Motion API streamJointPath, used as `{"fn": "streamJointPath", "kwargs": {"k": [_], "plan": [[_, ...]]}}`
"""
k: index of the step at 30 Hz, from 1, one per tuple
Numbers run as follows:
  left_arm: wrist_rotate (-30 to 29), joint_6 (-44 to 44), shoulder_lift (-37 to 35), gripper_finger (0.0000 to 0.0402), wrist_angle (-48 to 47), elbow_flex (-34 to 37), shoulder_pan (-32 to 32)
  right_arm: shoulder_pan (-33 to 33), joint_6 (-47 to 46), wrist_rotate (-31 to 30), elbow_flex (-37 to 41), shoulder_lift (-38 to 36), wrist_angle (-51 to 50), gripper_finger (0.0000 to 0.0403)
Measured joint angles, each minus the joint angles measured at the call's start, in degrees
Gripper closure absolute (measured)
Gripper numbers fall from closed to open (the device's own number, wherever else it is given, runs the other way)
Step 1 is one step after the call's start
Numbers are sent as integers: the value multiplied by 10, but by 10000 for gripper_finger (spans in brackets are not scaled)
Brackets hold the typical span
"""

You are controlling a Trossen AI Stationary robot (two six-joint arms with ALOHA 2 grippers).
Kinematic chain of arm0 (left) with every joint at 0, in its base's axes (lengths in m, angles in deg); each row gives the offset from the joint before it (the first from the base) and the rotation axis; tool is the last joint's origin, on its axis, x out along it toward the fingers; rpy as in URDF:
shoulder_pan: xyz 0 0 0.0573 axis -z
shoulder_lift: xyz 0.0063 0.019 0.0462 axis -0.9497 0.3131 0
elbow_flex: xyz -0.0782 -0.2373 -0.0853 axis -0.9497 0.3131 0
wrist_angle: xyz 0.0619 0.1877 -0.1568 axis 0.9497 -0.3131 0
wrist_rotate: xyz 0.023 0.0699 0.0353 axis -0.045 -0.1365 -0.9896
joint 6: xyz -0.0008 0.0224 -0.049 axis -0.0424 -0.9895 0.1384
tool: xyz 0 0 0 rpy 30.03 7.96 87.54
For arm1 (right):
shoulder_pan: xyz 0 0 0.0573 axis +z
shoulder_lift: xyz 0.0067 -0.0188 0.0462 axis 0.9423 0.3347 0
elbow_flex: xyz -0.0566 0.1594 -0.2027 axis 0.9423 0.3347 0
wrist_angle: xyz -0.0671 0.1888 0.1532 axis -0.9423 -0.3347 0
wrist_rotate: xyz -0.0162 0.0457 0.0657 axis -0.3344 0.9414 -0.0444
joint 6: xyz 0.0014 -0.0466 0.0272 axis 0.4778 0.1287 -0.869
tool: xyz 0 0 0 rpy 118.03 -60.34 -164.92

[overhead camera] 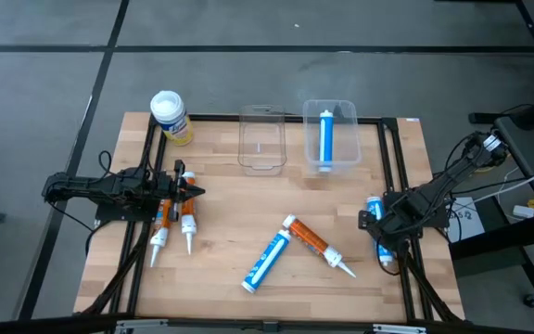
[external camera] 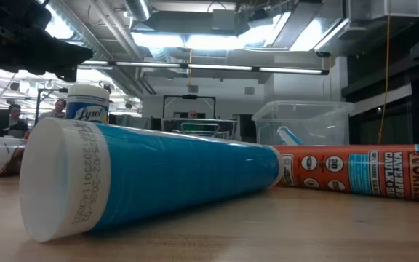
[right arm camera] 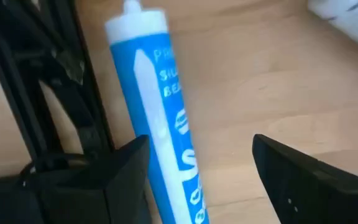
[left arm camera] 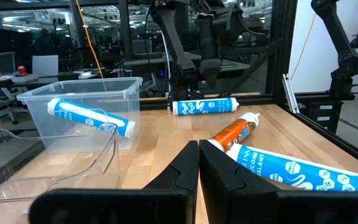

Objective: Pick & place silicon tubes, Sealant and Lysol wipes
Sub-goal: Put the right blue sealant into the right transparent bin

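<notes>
Blue tube lies flat at the desk's right edge, beside the black frame rail. My right claw hangs over it, fingers wide, tube between them (not yet gripped). Best: descend square, centre on the body, close gently. Left claw is pinched closed, empty, over the orange tubes.

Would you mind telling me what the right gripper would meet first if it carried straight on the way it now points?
Most likely the blue silicone tube lying on the table directly under it. The right gripper points down with its fingers open and the tube's body between them, though how far above it the fingertips are is unclear.
</notes>
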Motion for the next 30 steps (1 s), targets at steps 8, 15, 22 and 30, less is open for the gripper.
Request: {"fn": "streamJointPath", "kwargs": {"k": [8, 15, 22, 30], "plan": [[0, 0, 0, 390, 0, 0, 0, 0, 7, 0, 29, 0, 57, 122], [0, 0, 0, 391, 0, 0, 0, 0, 46, 0, 35, 0, 63, 122], [0, 0, 0, 393, 0, 0, 0, 0, 79, 0, 35, 9, 72, 122], [0, 0, 0, 389, 0, 0, 0, 0, 79, -1, 64, 18, 93, 122]]}}
